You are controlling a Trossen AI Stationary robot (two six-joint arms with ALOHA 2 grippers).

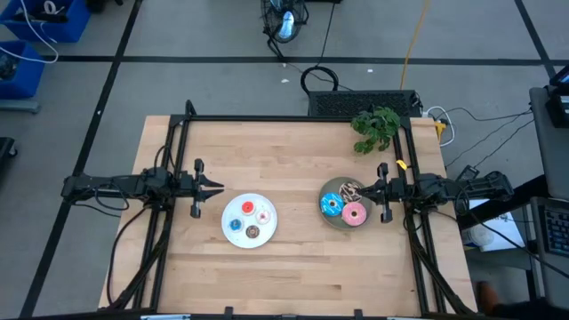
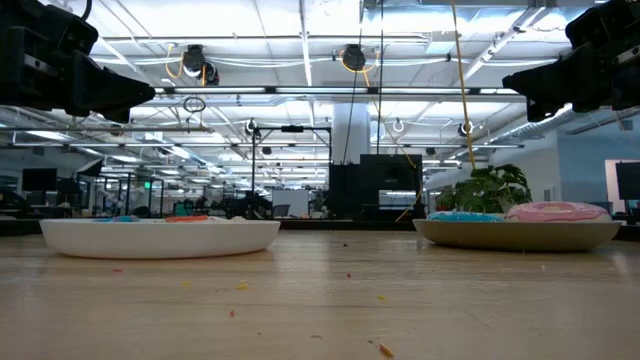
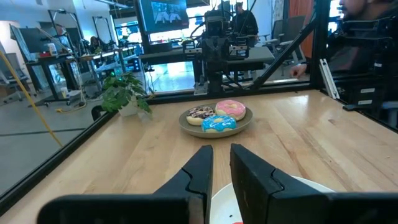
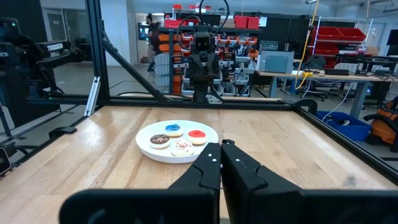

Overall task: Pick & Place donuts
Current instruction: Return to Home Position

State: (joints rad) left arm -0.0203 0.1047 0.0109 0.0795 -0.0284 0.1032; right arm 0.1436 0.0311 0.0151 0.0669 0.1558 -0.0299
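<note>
You are watching the left gripper (image 1: 220, 188) hovering over the table's left side, just beside the white plate (image 1: 269, 235), its fingers sitting a narrow slit apart and gripping nothing. The right gripper (image 1: 365, 189) is hanging at the edge of the grey plate (image 1: 330, 188), fingers pressed almost together and empty. The red donut (image 1: 247, 209), small blue donut (image 1: 236, 224), pink-white donut (image 1: 264, 216) and small brown donut (image 1: 252, 232) are lying on the white plate, while the sprinkled brown donut (image 1: 350, 189), large blue donut (image 1: 332, 206) and pink donut (image 1: 354, 213) are resting close together on the grey plate.

No lettering, label or number reads clearly in any view, except 'TROSSEN' on the black arm at the left of the right wrist view.
</note>
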